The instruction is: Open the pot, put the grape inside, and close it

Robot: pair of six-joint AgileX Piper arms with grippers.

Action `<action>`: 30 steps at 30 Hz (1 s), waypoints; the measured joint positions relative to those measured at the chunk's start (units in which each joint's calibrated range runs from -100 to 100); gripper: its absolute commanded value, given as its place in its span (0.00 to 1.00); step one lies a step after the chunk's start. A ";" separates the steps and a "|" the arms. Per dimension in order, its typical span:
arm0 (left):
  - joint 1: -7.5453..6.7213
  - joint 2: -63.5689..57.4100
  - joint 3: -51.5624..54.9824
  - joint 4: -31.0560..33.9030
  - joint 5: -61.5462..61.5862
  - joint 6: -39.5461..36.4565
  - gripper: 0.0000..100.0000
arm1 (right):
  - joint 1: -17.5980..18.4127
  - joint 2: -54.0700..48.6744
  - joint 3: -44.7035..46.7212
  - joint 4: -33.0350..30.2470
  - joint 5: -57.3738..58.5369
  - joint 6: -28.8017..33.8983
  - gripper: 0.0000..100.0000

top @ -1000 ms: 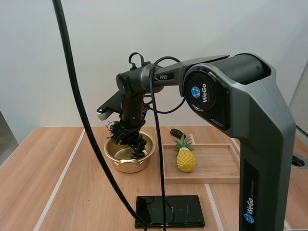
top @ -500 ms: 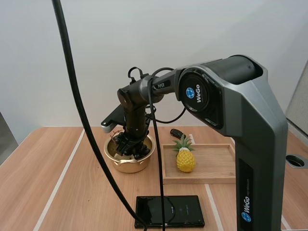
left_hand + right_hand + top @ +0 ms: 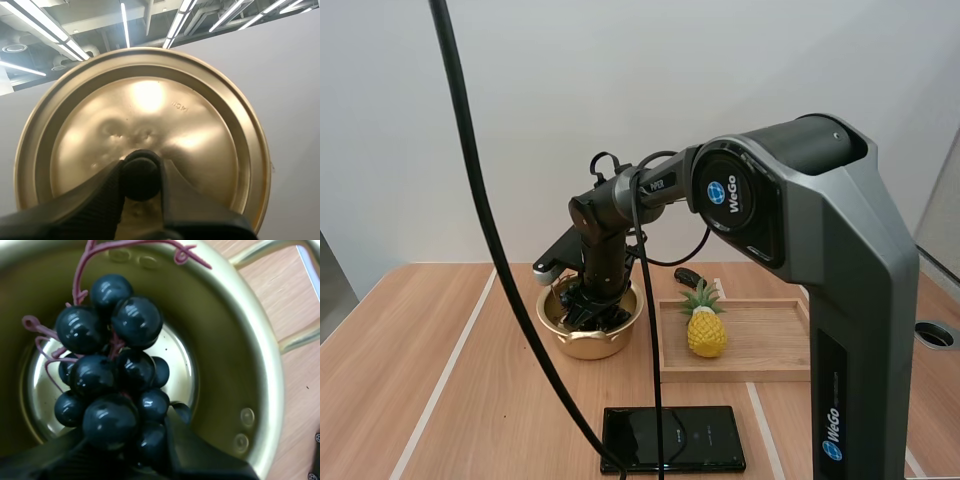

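Now right pincer (image 3: 127,435) grips grapes (image 3: 112,385) inside the pot (image 3: 260,390), left pincer (image 3: 141,176) pinches lid (image 3: 150,100).

The wooden table (image 3: 380,380) bears the gold pot (image 3: 582,343), a wooden tray (image 3: 770,340) and a black slab (image 3: 672,438).

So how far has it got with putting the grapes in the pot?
Done: the pot stands open, its lid pinched in the left gripper. In hand: the right gripper holds the grapes down inside the pot. Left: let go, withdraw, put the lid back on.
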 measured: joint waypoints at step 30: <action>0.00 0.00 0.00 0.00 1.12 0.00 0.00 | 0.00 1.32 0.00 -0.32 0.13 5.83 1.00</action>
